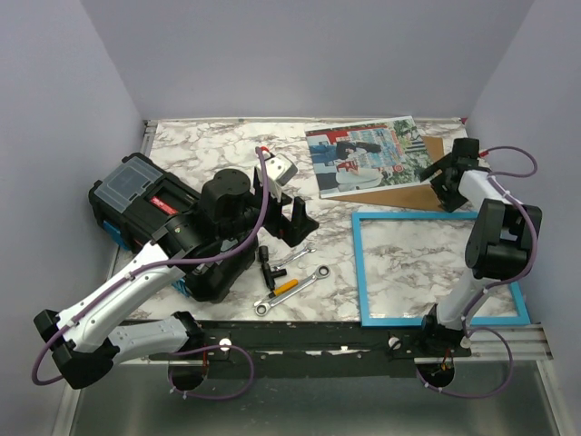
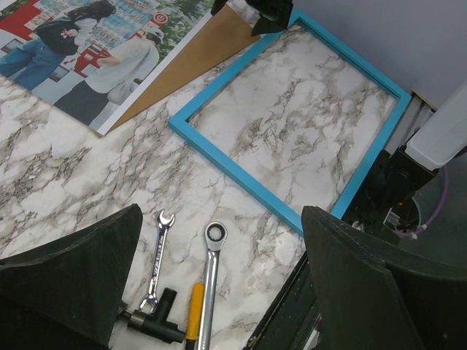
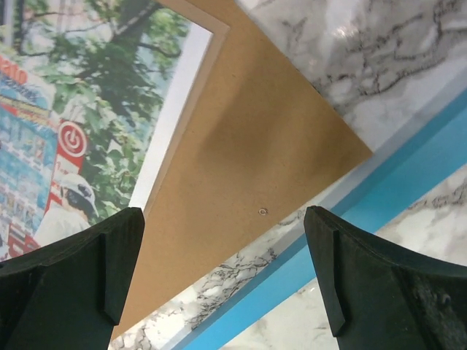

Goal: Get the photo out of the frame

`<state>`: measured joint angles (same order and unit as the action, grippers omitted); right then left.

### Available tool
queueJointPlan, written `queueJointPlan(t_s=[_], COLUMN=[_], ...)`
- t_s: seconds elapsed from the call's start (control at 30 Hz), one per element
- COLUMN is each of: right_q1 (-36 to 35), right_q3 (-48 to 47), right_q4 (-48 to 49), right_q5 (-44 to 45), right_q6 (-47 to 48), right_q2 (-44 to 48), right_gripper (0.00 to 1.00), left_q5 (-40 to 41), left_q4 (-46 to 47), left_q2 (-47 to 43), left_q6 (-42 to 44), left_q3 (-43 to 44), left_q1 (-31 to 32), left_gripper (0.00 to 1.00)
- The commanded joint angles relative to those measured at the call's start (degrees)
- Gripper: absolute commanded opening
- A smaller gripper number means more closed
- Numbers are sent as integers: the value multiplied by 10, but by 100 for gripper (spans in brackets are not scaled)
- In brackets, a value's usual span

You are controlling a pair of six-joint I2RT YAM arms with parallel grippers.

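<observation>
Right fingers (image 3: 73, 284) are spread wide with nothing between them, hanging over the bare corner of the brown backing board (image 3: 248, 160). Just off to one side of them the photo (image 3: 87, 109) lies flat on that board, with its white margin, green trees and a red sign showing. It is out of the frame and in the open. On the other side of the fingers, just past the board's corner, runs a turquoise rail of the frame (image 3: 416, 153), flat on the marble table (image 3: 379, 51). Board and rail sit very close there; whether they touch, I cannot tell.

Over to the left fingers (image 2: 66, 284): they are also wide apart, gripping nothing, held above the table. Below and between them lie a small spanner (image 2: 157, 251), a ratchet wrench (image 2: 211, 277), a yellow-handled tool (image 2: 195, 313) and a black T-shaped tool (image 2: 157, 324), all close together. Ahead of these fingers the frame sits empty, with marble showing through its opening. Beyond it is the photo on its board. Behind the left fingers, in the top view, a black toolbox (image 1: 145, 204) rests on the table's left side.
</observation>
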<state>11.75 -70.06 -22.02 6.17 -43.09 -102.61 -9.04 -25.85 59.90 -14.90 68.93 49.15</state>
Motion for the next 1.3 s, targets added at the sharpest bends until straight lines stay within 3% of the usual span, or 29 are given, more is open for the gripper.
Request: queueJointPlan(t_s=[0.0,0.27,0.53,0.8,1.03,1.27], right_q1=[-6,-5,-1,-2,-2,-3], right_q3=[-39,-44,-94,-112,-25,90], right_q4=[-68,-39,20,5,51,185], right_q5=[65,101,99,76,-48,-218], right_q6=[-70,-79,-24,46,96,37], right_q2=[-53,-118,-179,-126,-12,50], right_gripper=[100,100,100,100,100,100], left_q5=[-6,6,22,10,-7,-12], left_q4=[11,9,4,8,12,19], left_q2=[-5,7,20,18,2,-6], left_q6=[-2,5,14,9,-3,-12], left_q3=[-3,-3,-4,-5,-6,-10], left_q1=[2,1,1,1,1,1], left_gripper=[94,94,94,94,94,94])
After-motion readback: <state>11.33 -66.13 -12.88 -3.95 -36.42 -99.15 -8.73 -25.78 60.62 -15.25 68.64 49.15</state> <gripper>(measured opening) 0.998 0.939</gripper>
